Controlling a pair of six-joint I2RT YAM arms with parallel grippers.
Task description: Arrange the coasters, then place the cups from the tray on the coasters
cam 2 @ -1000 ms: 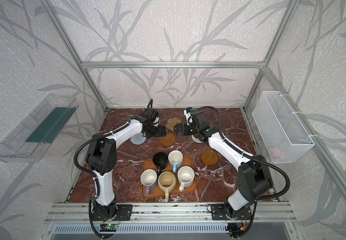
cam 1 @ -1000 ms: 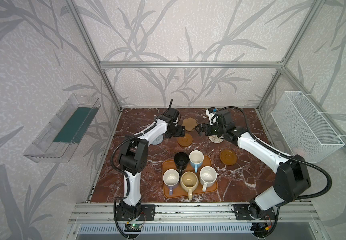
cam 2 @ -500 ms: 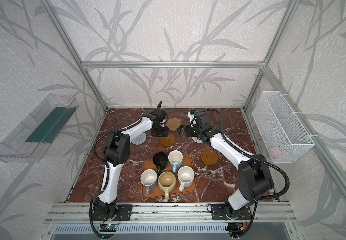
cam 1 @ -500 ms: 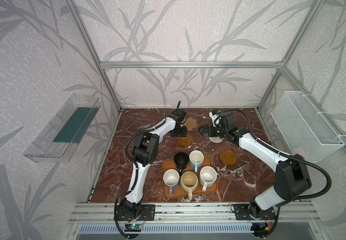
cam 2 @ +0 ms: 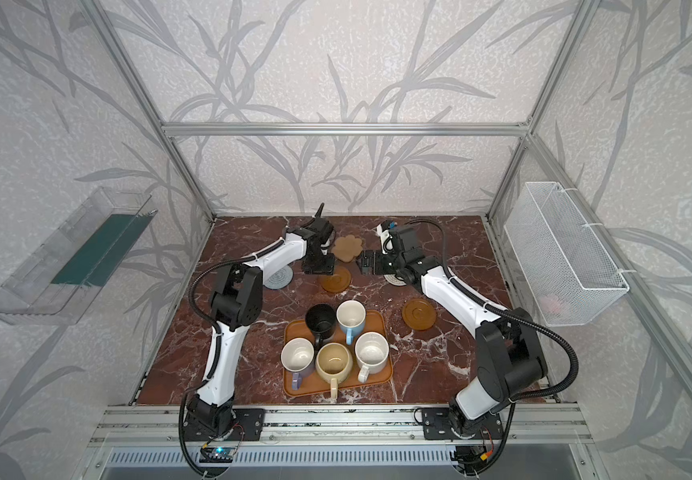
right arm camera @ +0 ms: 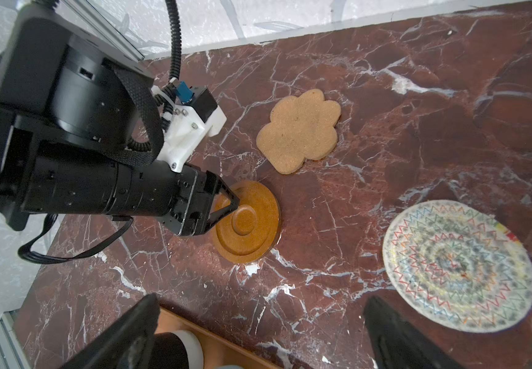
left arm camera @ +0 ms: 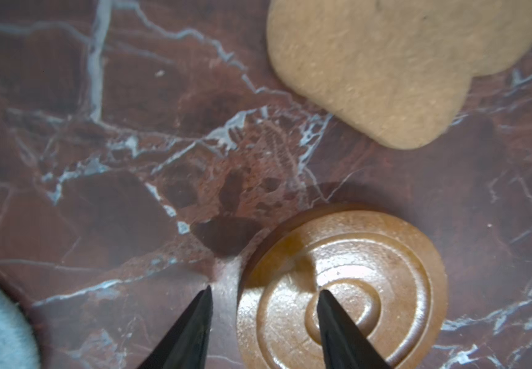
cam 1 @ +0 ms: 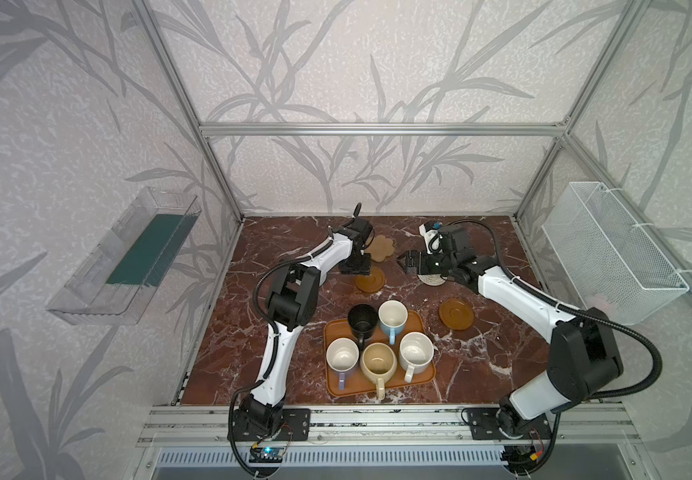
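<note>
Five cups stand on the orange-brown tray (cam 1: 359, 386) at the front: black (cam 1: 362, 322), light blue (cam 1: 393, 316), lavender (cam 1: 342, 354), tan (cam 1: 378, 360), speckled white (cam 1: 416, 353). My left gripper (left arm camera: 264, 290) points down over a brown disc coaster (left arm camera: 370, 271), jaws half apart. One fingertip (left arm camera: 320, 294) is over its centre and the other is on the marble just off its rim. The flower coaster (cam 1: 381, 248) lies behind the disc. My right gripper (right arm camera: 263, 319) hovers wide open and empty beside the cream woven coaster (right arm camera: 456, 265). Also out are a second brown disc (cam 1: 455, 314) and the grey coaster (cam 2: 278, 277).
The red marble tabletop (cam 1: 261, 332) is fenced by aluminium posts and papered walls. A white wire basket (cam 1: 610, 249) hangs on the right wall and a clear plastic bin (cam 1: 128, 257) on the left wall. The left arm's elbow (cam 1: 290, 295) stands left of the tray.
My left gripper has come down to the brown disc, and its jaws have narrowed. The right gripper has drifted slightly right and stays wide open.
</note>
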